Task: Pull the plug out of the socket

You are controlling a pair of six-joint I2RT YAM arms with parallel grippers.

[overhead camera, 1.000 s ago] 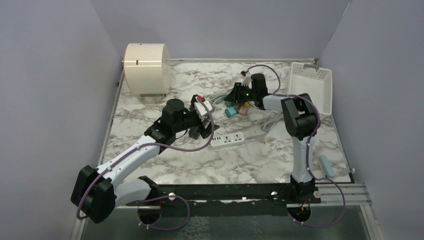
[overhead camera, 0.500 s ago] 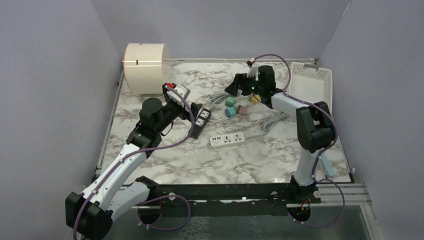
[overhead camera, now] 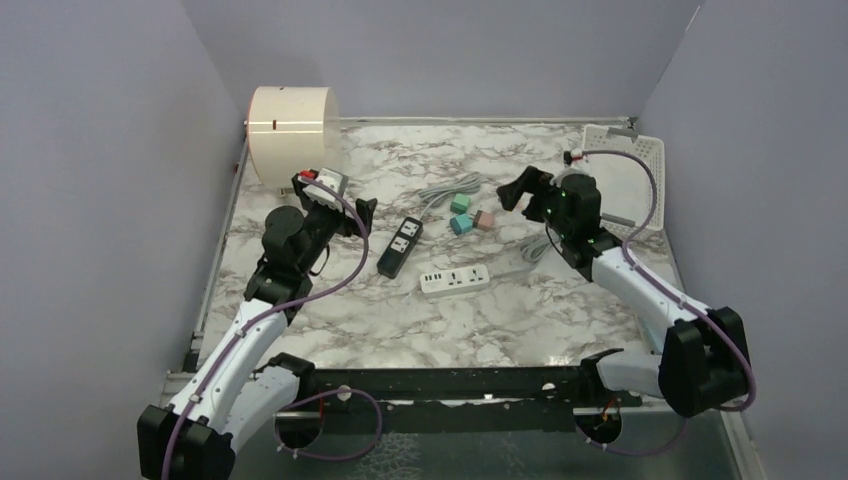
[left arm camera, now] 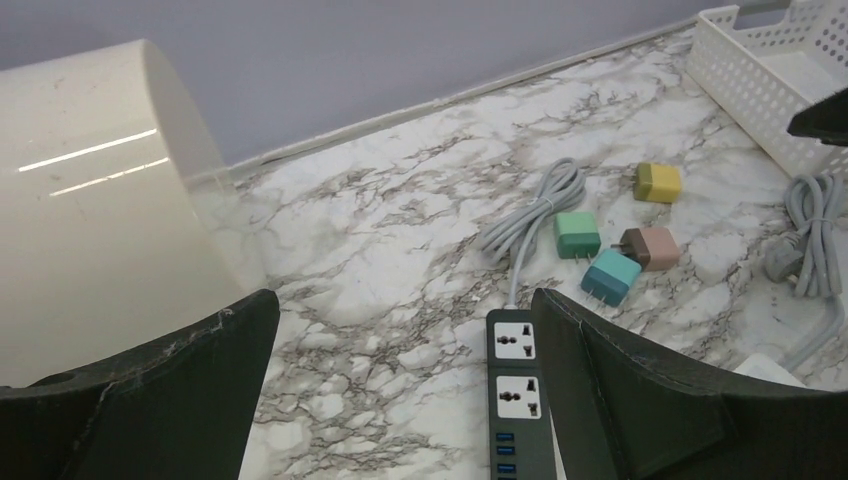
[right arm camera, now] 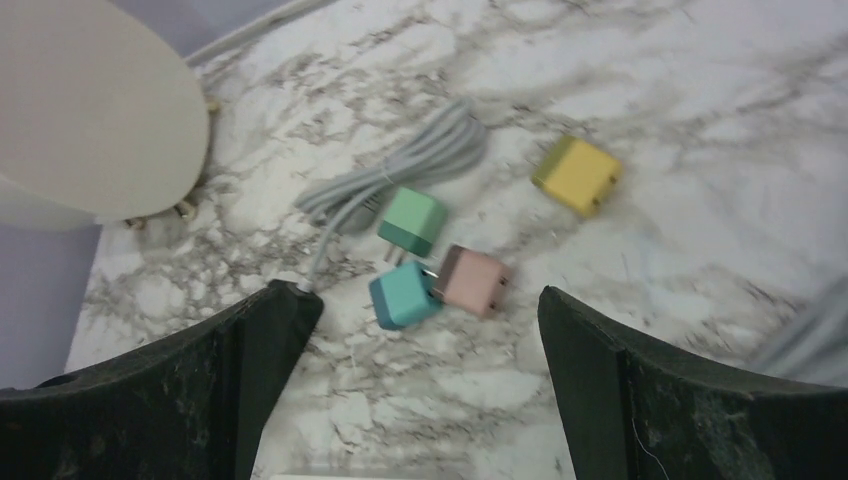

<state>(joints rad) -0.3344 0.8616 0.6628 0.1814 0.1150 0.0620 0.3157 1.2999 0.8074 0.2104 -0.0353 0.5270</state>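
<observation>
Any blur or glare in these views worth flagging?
Right wrist: soft throughout, the grey cable at the right edge smeared. Left wrist: sharp, with two bright streaks of glare on the cream drum. Top external: evenly lit, crisp.

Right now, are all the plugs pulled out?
Looks done: the black power strip has empty sockets, the white power strip looks bare, and the green plug, teal plug, pink plug and yellow plug lie loose on the marble table. In hand: nothing; the left gripper and right gripper are open. Left: seemingly nothing.
</observation>
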